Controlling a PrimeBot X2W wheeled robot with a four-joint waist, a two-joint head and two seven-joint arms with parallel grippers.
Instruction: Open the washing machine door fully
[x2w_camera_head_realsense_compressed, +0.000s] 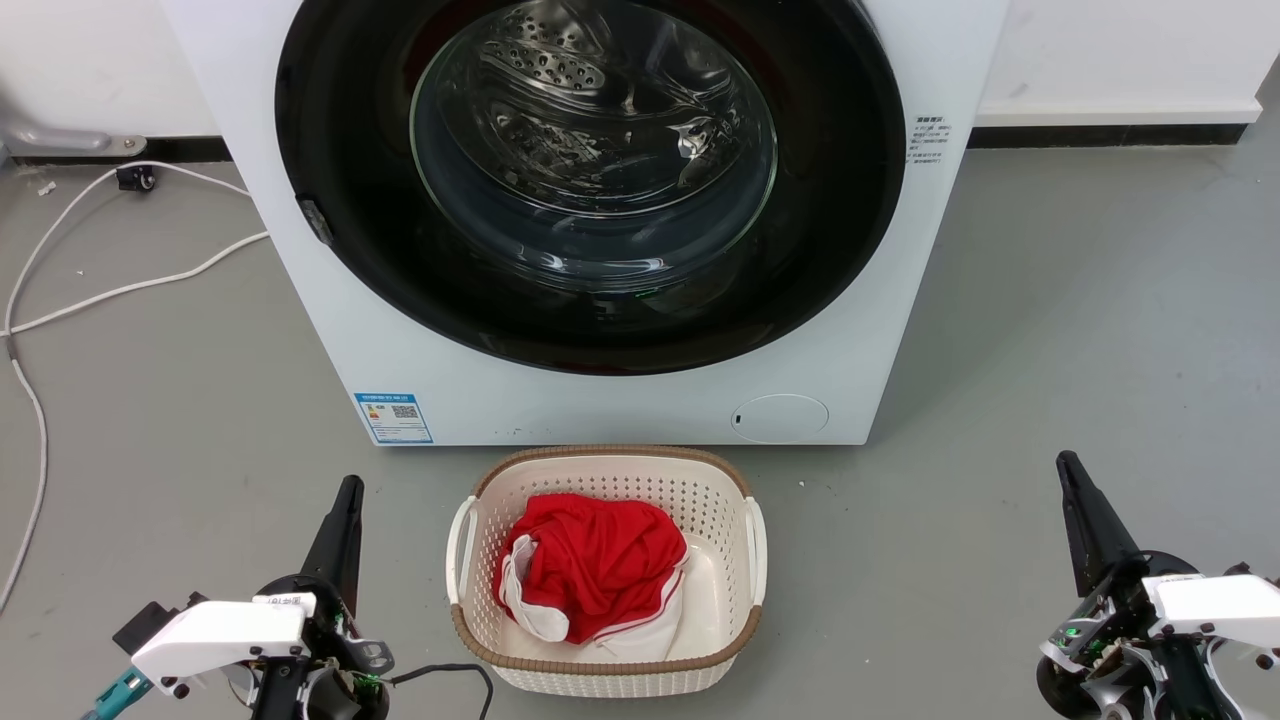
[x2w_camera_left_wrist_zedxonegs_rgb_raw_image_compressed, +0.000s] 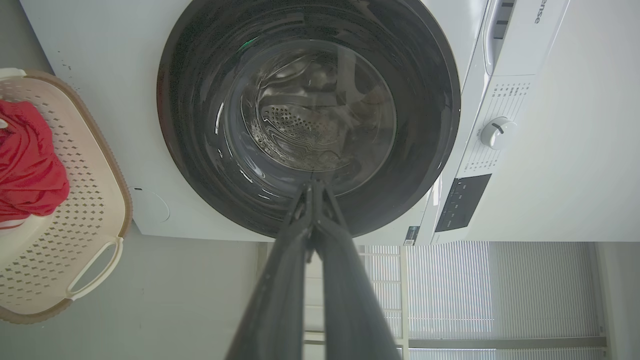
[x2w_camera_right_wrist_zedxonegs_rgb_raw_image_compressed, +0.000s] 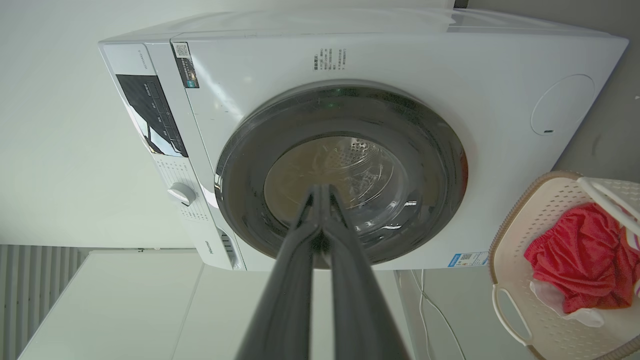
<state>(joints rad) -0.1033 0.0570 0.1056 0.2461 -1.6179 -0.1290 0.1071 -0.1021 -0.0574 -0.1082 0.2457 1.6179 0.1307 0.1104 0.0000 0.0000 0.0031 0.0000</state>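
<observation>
The white washing machine (x2w_camera_head_realsense_compressed: 300, 330) stands straight ahead, also seen in the left wrist view (x2w_camera_left_wrist_zedxonegs_rgb_raw_image_compressed: 95, 100) and right wrist view (x2w_camera_right_wrist_zedxonegs_rgb_raw_image_compressed: 280, 65). Its washing machine door (x2w_camera_head_realsense_compressed: 840, 230), a glossy black ring around a clear glass bowl, lies flush against the front, closed; it shows too as the washing machine door (x2w_camera_left_wrist_zedxonegs_rgb_raw_image_compressed: 200, 150) and the washing machine door (x2w_camera_right_wrist_zedxonegs_rgb_raw_image_compressed: 430, 150). A small latch tab sits on the door's left rim. My left gripper (x2w_camera_head_realsense_compressed: 349, 487) hangs low at the left, shut and empty. My right gripper (x2w_camera_head_realsense_compressed: 1066, 462) hangs low at the right, shut and empty. Both are well short of the machine.
A cream plastic basket (x2w_camera_head_realsense_compressed: 600, 675) holding red and white clothing (x2w_camera_head_realsense_compressed: 595, 565) stands on the grey floor right before the machine, between my arms. White cables (x2w_camera_head_realsense_compressed: 120, 290) trail across the floor at the left. A control panel with a dial (x2w_camera_left_wrist_zedxonegs_rgb_raw_image_compressed: 497, 132) sits on the machine's top band.
</observation>
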